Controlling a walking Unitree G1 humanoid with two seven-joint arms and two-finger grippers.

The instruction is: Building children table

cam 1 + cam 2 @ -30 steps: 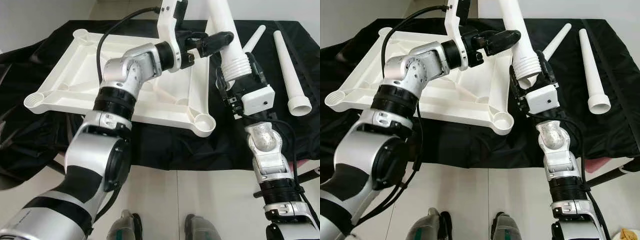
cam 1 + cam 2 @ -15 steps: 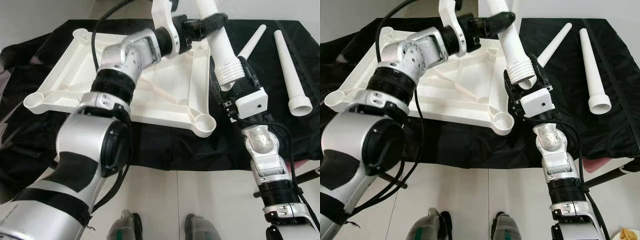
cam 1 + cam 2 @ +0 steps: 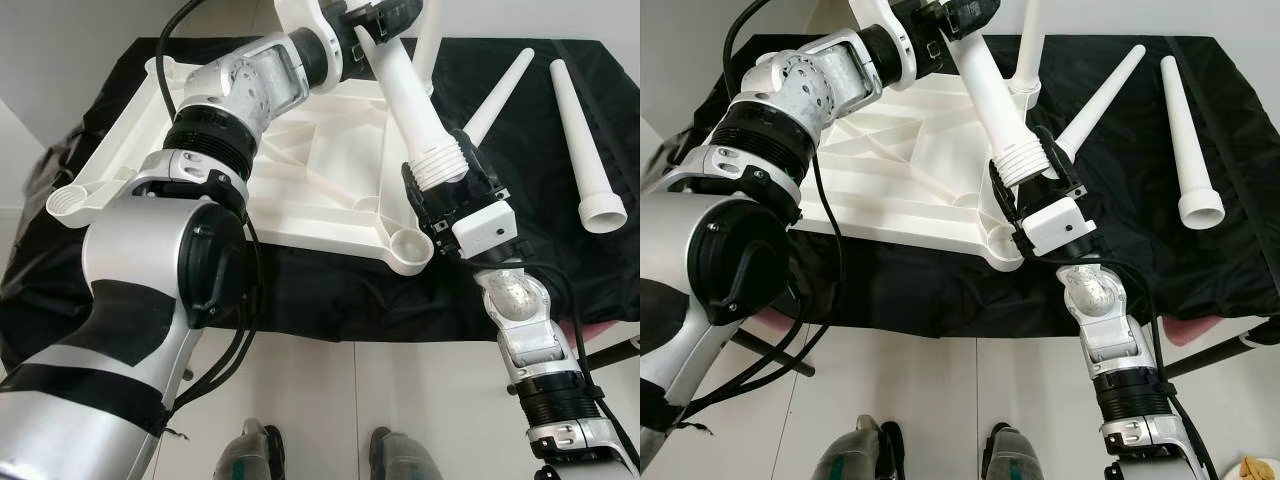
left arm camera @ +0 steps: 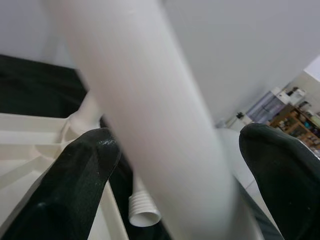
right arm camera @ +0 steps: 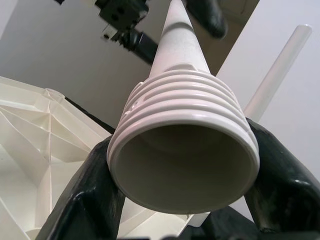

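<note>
Right pincer (image 3: 440,180) clamps threaded table leg (image 3: 405,100); no legible writing.

Even, bright indoor light; head views sharp.
My left wrist view: table leg (image 4: 150,125) blurred, too close.

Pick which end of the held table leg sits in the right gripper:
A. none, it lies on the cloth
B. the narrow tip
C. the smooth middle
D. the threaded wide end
D: the right gripper closes around the leg's ribbed wide end, while the left gripper is open around it higher up.
</note>
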